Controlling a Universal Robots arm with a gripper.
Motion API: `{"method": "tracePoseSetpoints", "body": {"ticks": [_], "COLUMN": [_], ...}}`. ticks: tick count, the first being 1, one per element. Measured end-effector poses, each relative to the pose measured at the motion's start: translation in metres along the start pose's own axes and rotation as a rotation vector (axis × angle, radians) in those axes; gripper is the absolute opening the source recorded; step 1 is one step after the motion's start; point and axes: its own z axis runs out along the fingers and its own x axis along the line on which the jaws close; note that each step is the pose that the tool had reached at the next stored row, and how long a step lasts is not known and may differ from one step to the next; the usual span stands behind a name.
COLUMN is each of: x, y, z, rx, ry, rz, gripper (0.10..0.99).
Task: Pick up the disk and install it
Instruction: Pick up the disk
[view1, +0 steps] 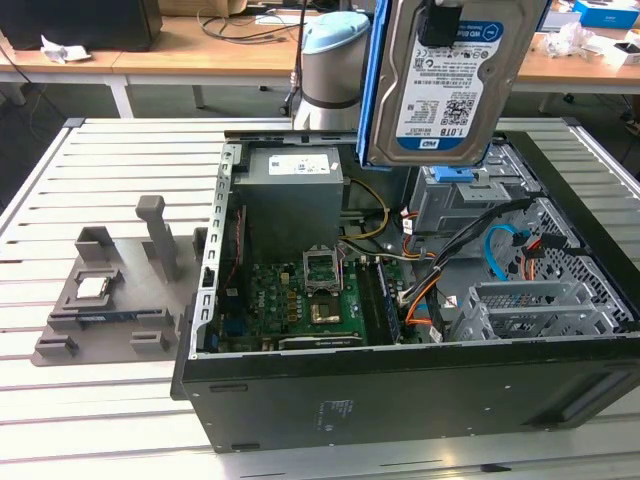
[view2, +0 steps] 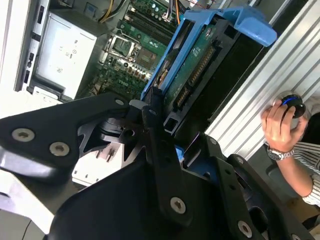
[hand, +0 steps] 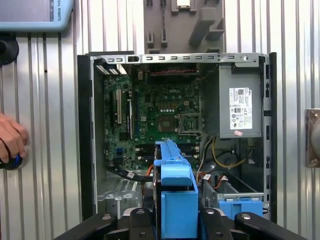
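Observation:
The disk (view1: 450, 80), a silver hard drive with a white-and-blue label and blue side rails, hangs upright high over the open computer case (view1: 400, 400). My gripper (view1: 440, 22) is shut on its upper part. In the second wrist view the black fingers (view2: 150, 120) clamp the blue-railed disk (view2: 200, 60), whose green circuit-board side shows. In the first wrist view the disk (hand: 175, 190) is edge-on above the case's inside, between the gripper's (hand: 172, 222) black fingers. The grey drive cage (view1: 450, 205) with its blue latch (view1: 455, 175) lies below the disk.
Inside the case are a motherboard (view1: 300, 300), a grey power supply (view1: 295, 190) and loose cables (view1: 500, 250). A grey fixture (view1: 110, 300) holding a processor chip (view1: 95, 288) sits at the exterior view's left. A person's hand (view2: 282, 120) grips a knob beside the case.

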Motion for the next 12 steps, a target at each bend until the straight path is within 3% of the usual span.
{"method": "tracePoseSetpoints", "body": {"ticks": [12], "x": [0.0256], "y": [-0.0014], "z": [0.0003], "rx": [0.000], "ry": [0.0000], "rz": [0.000], "gripper": [0.365]}}
